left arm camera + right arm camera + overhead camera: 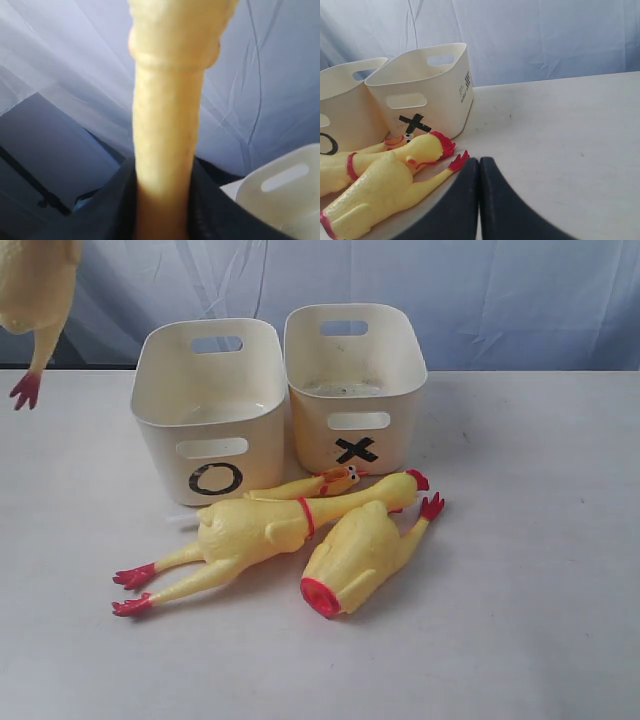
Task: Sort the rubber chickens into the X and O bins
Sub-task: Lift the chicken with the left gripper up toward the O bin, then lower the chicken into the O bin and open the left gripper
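Rubber chickens (270,530): three down on the tabletop (520,600), one up in the air.

O bin (165,455) and X bin (312,430): side by side at the back. O on the left of the exterior view, X on the right and set a little further back.

Long chicken (240,535), red band round the neck: lies flat just in front of the bins. Red feet toward the left of the exterior view, red-combed head below the X mark.

Small thin chicken (305,486): lies between the long one and the bin fronts, along its neck, head just left of the X mark.

Headless stubby chicken (355,555): nearest the camera, against the long one's neck. Red cut end toward the front, one red foot pointing back and right.

Fourth chicken (35,285): hangs at the top left corner of the exterior view, well above the tabletop, one leg and red foot dangling.

Left hand (162,212): grips this chicken, a narrow yellow part squeezed between the dark fingers (112,215).

Right hand (479,200): closed, tips pressed together, nothing held. Sits well above the tabletop, out of the exterior view.
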Motion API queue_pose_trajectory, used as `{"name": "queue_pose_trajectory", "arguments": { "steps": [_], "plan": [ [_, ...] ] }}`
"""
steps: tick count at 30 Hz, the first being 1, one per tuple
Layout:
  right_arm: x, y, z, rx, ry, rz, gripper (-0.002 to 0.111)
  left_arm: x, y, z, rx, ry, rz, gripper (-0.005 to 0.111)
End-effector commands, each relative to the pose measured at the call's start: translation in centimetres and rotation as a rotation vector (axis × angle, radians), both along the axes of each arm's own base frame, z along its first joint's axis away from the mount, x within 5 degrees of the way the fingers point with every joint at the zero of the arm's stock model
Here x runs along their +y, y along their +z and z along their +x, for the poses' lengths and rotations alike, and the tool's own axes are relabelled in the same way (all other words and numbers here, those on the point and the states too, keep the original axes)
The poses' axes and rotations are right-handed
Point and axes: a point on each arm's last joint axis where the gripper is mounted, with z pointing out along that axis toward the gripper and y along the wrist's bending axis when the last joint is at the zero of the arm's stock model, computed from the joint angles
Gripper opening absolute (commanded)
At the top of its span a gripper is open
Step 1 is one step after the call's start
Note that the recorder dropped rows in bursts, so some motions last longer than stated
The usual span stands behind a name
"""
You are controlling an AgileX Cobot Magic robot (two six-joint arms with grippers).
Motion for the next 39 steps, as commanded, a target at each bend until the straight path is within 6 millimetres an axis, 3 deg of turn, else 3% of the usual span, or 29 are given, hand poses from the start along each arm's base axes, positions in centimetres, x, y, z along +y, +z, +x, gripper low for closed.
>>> {"name": "queue_pose_trajectory", "arguments": {
  "steps": [1,10,16,23,31,39],
  "plan": [
    [0.0,0.0,0.0,-0.009,0.001,0.002,-0.001,2.0,1.3,0.6,-0.105,-0.038,-0.189,0.0],
    [0.0,0.1,0.0,-0.015,-0.001,0.008,-0.001,7.1,2.5,1.7,-0.225,-0.061,-0.597,0.0],
    [0.0,0.1,0.0,-0.015,-0.001,0.008,-0.001,7.5,3.2,2.0,-0.28,-0.257,-0.789,0.0],
    [0.0,0.1,0.0,-0.015,-0.001,0.008,-0.001,6.6,0.0,4.2,-0.227,-0.358,-0.91,0.0],
    [0.0,0.1,0.0,-0.015,-0.001,0.008,-0.001,6.2,-2.8,6.0,-0.162,-0.384,-0.878,0.0],
    [0.0,0.0,0.0,-0.009,0.001,0.012,-0.001,4.5,-6.1,7.4,-0.05,-0.389,-0.857,0.0]
  ]
}}
